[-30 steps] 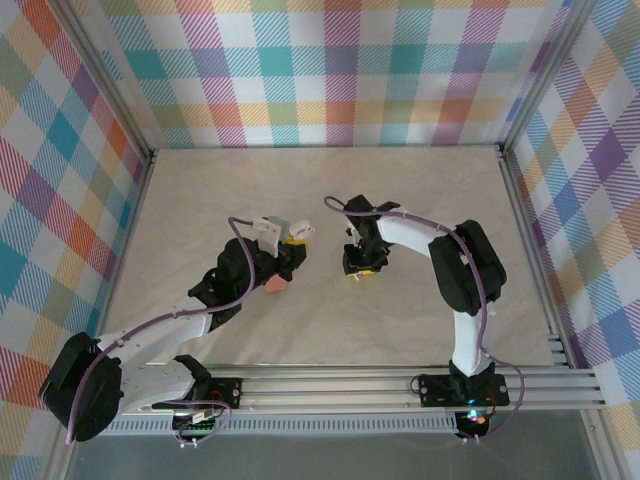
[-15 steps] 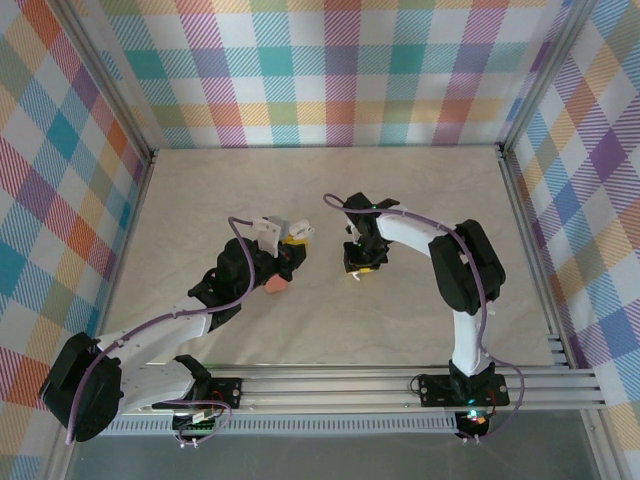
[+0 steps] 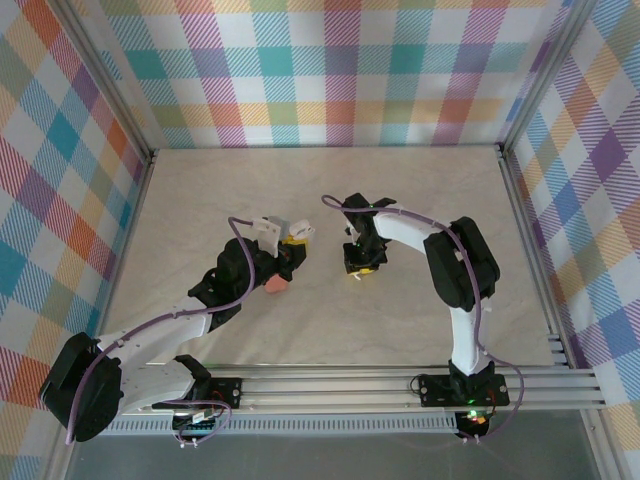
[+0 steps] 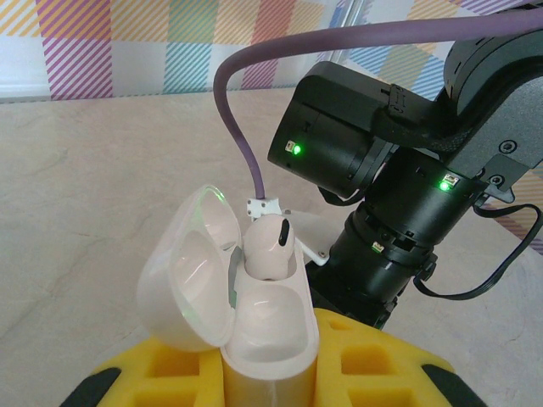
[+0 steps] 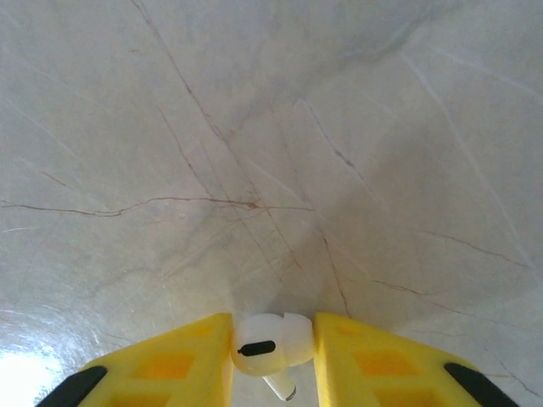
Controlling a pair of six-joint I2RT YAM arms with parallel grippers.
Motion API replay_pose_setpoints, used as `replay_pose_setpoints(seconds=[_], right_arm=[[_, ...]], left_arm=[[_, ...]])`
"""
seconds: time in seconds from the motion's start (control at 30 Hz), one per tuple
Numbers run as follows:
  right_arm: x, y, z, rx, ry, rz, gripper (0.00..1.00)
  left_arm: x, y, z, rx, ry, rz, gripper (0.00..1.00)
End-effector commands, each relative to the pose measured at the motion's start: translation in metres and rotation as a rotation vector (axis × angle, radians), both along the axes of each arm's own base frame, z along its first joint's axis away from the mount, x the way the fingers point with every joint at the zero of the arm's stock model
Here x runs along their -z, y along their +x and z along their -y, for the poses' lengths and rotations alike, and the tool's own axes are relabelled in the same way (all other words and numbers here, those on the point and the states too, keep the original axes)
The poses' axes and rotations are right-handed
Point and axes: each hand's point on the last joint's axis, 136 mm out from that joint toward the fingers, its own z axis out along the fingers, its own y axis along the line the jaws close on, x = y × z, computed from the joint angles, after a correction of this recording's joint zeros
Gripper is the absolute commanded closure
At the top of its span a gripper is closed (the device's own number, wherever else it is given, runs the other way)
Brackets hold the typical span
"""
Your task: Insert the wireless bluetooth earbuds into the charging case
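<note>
In the left wrist view my left gripper point(image 4: 271, 369) is shut on a white charging case point(image 4: 273, 339), which stands upright between the yellow fingers point(image 4: 382, 360) with its lid point(image 4: 182, 271) swung open to the left. One white earbud point(image 4: 270, 246) sits in the far slot; the near slot is empty. My right gripper point(image 5: 271, 349) is shut on a second white earbud point(image 5: 261, 341), stem pointing down, just above the marble table. From above, the left gripper point(image 3: 291, 247) and right gripper point(image 3: 361, 264) hang side by side, a short gap apart.
A salmon-pink pebble-like case point(image 3: 276, 286) lies on the table point(image 3: 420, 310) just near of the left gripper. Plaid walls enclose the table on three sides. The right arm's black wrist point(image 4: 399, 229) looms close behind the open case.
The right gripper has stayed in place with the earbud. The left arm and the case have not moved.
</note>
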Motion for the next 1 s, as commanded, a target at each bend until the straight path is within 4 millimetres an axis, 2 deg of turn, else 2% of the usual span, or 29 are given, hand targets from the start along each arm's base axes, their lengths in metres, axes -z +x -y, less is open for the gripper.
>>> replay_pose_setpoints(seconds=[0.0, 0.17, 0.4, 0.57, 0.8, 0.97], right_arm=[[0.003, -0.002, -0.003, -0.018, -0.005, -0.02, 0.73], [-0.002, -0.004, -0.003, -0.009, 0.002, -0.018, 0.79], [-0.014, -0.005, -0.003, 0.036, 0.041, 0.008, 0.8], [-0.031, -0.001, -0.004, 0.091, 0.094, 0.054, 0.8], [-0.069, 0.007, -0.006, 0.16, 0.18, 0.149, 0.8], [-0.116, 0.014, -0.006, 0.205, 0.261, 0.268, 0.79]], left_arm=[[-0.016, 0.002, -0.002, -0.01, -0.022, 0.033, 1.0], [-0.015, 0.002, -0.001, -0.005, -0.021, 0.032, 1.0], [-0.014, 0.001, 0.0, 0.001, -0.023, 0.033, 1.0], [-0.017, -0.001, 0.001, 0.021, -0.027, 0.053, 1.0], [-0.025, -0.006, 0.004, 0.051, -0.038, 0.095, 1.0], [-0.035, -0.01, 0.009, 0.091, -0.056, 0.139, 1.0]])
